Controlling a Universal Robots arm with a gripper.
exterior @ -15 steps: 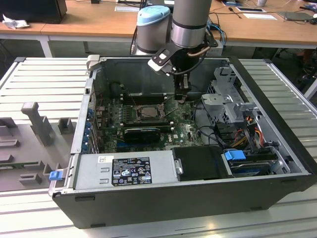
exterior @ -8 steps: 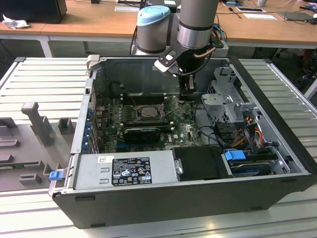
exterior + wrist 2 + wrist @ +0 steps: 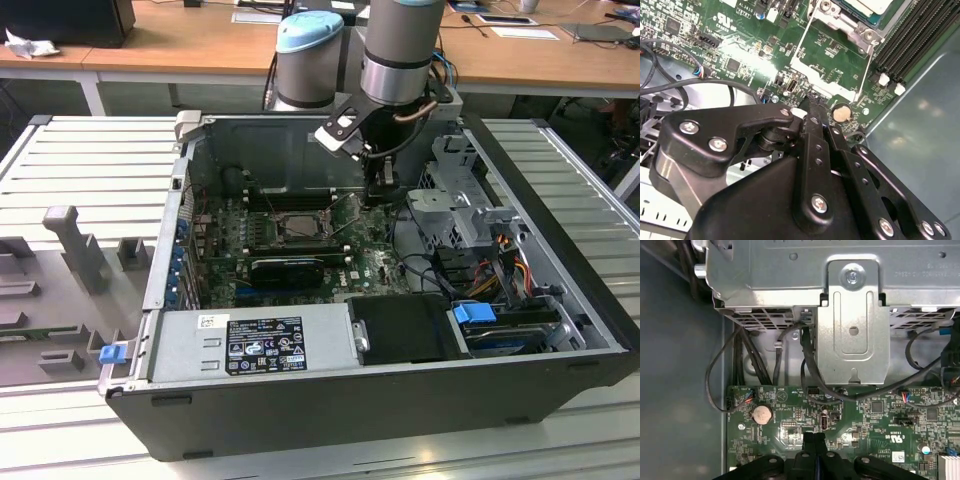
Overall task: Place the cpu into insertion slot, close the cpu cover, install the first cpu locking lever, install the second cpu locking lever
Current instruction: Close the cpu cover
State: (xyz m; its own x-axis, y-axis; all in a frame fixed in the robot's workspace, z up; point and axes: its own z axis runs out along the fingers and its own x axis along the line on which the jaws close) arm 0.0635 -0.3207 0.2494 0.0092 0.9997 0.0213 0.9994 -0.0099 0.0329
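Observation:
An open computer case holds a green motherboard. The insertion slot [image 3: 290, 228] lies at the board's middle in the exterior view. In the second wrist view its metal rim [image 3: 867, 34] frames the cpu [image 3: 867, 5], whose pale face lies flat inside. The cpu cover [image 3: 822, 82] is swung up from the socket as a thin frame, and the board shows through its cut-out. My gripper [image 3: 385, 195] hangs low over the board to the exterior view's right of the socket. Its black fingers [image 3: 809, 107] [image 3: 814, 436] are shut with nothing between them, their tip close to the cover's outer edge.
A grey power supply [image 3: 255, 345] fills the case's front. A metal drive cage [image 3: 852, 330] with black cables [image 3: 810, 365] stands just beyond the gripper. A coin battery [image 3: 761, 414] sits near the fingertips. Black memory slots [image 3: 910, 35] run beside the socket, and a black card [image 3: 290, 270] lies in front of it.

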